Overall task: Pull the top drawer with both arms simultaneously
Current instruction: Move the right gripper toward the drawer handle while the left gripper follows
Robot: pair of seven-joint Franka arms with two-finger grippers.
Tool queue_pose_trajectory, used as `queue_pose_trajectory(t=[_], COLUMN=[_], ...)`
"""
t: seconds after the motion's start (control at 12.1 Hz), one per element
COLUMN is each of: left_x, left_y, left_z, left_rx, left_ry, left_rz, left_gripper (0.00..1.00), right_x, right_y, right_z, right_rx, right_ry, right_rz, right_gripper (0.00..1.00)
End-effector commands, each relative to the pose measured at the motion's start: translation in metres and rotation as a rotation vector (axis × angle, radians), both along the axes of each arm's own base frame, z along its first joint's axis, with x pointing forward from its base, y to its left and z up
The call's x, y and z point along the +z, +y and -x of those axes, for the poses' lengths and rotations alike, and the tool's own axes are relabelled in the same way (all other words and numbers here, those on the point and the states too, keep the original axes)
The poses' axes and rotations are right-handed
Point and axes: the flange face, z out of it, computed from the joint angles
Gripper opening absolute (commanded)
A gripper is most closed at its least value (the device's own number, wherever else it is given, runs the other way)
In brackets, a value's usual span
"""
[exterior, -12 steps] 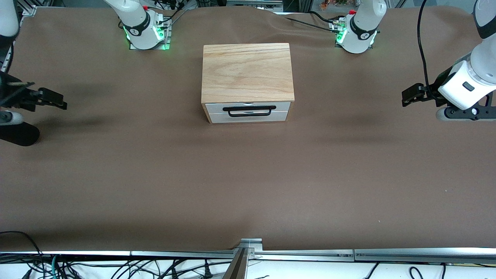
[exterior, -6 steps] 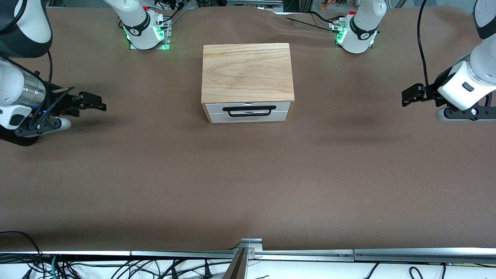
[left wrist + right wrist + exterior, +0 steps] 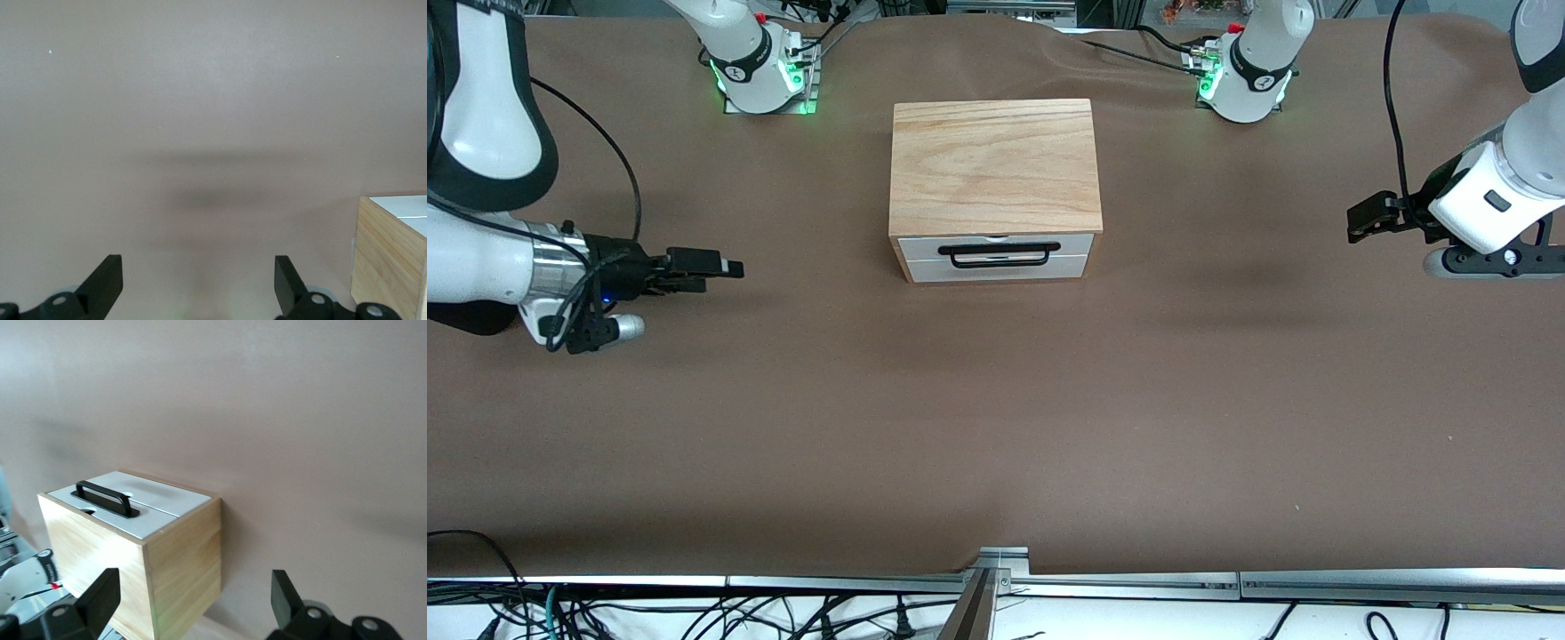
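Both claws are standing wide and empty, well apart from the box: the right claw hovering over the counter toward its own end, the left claw likewise. You are aiming for the closed top drawer; bring both in level, spacing them along its handle before closing.

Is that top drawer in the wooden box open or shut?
Shut. The top drawer has its white front flush with the box, its black handle untouched, and no inside showing.
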Motion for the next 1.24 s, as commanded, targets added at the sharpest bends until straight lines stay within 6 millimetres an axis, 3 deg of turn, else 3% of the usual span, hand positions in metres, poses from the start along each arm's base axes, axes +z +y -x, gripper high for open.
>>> queue_pose_trajectory(t=[0.0,0.25,0.41,0.58,0.82,0.99,1.15], left_x=[0.001,0.005,0.006,0.0,-0.017,-0.053,-0.099], left_y=[-0.002,-0.012,-0.02,-0.026,-0.034,-0.044,-0.069], left_z=[0.003,0.004,0.004,0.002,-0.003,-0.014,-0.014], left_rx=[-0.012,-0.02,-0.031,-0.038,-0.033,-0.014,-0.007], left_ry=[0.007,0.001,-0.002,0.008,0.024,0.005,-0.039], left_rz=[0.024,0.024,0.024,0.027,0.093,0.175,0.234], left_gripper=[1.0,1.0,1.0,1.0,1.0,1.0,1.0], right_x=[-0.026,-0.088,-0.122,-0.141,-0.168,-0.179,-0.194], right_y=[0.01,0.027,0.049,0.066,0.107,0.132,0.14], right_z=[-0.006,-0.006,-0.004,0.001,0.01,0.019,0.031], right_rx=[-0.011,-0.04,-0.037,-0.033,-0.042,-0.021,0.014], right_ry=[-0.005,-0.052,-0.072,-0.077,-0.095,-0.086,-0.091], right_rz=[-0.171,-0.394,-0.514,-0.584,-0.698,-0.721,-0.734], right_gripper=[1.0,1.0,1.0,1.0,1.0,1.0,1.0])
